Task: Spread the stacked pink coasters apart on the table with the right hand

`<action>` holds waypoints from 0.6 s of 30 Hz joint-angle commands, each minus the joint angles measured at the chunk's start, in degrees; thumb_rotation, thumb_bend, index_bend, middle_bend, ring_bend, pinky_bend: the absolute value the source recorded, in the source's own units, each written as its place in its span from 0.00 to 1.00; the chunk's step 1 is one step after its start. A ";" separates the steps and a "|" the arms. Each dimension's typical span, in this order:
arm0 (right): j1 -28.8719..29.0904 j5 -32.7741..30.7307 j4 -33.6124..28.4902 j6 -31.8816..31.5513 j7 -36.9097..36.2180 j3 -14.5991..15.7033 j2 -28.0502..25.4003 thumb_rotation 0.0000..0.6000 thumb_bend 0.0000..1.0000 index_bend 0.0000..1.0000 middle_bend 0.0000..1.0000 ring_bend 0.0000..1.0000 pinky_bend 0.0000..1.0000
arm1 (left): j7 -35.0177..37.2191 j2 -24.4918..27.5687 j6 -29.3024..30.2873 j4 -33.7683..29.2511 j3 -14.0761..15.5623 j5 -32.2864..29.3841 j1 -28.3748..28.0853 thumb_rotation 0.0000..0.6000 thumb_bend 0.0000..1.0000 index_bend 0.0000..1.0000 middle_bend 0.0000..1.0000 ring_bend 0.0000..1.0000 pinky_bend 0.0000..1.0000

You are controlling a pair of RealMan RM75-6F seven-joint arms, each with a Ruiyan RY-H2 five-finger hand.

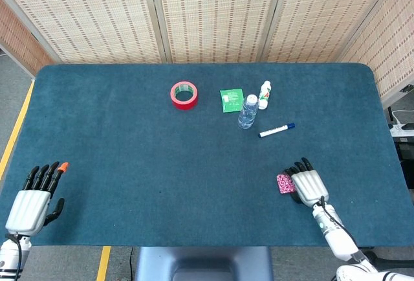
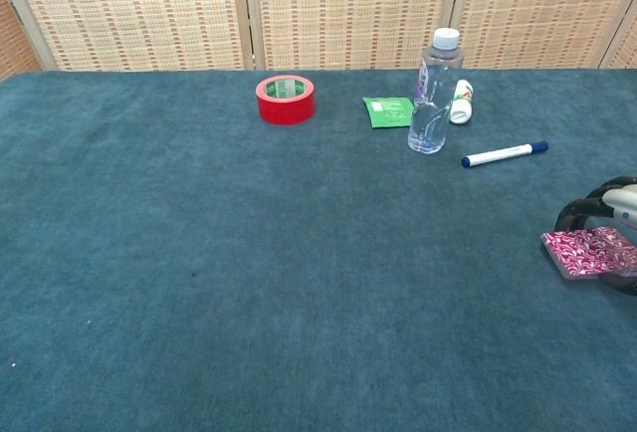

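The stack of pink patterned coasters (image 1: 284,182) (image 2: 589,252) lies near the table's front right edge. My right hand (image 1: 309,184) (image 2: 617,196) is on its right side. Its dark fingers arch over the stack's far edge and the thumb sits at the near edge, gripping the stack. In the chest view the stack looks slightly tilted, and most of the hand is cut off by the frame edge. My left hand (image 1: 29,206) hangs over the front left corner, fingers straight and apart, holding nothing.
At the back of the blue table (image 1: 129,138) are a red tape roll (image 1: 184,94), a green packet (image 1: 231,99), a clear water bottle (image 1: 248,111), a small white bottle (image 1: 264,94) and a white marker (image 1: 277,129). Woven screens stand behind.
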State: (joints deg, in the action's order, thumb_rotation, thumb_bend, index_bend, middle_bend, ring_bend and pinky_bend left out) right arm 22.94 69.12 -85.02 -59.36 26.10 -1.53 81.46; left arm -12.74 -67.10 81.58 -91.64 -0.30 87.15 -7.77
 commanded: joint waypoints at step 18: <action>0.02 -0.06 0.98 -1.18 0.01 -0.15 1.09 1.00 0.29 0.45 0.37 0.17 0.00 | -0.52 -0.05 -0.43 -0.14 0.03 -0.36 -0.20 1.00 0.45 0.00 0.00 0.00 0.04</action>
State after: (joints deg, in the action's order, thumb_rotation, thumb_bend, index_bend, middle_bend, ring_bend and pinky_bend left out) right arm 22.97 69.06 -84.04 -60.54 26.11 -1.67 82.56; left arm -13.27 -67.15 81.15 -91.76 -0.28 86.78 -7.96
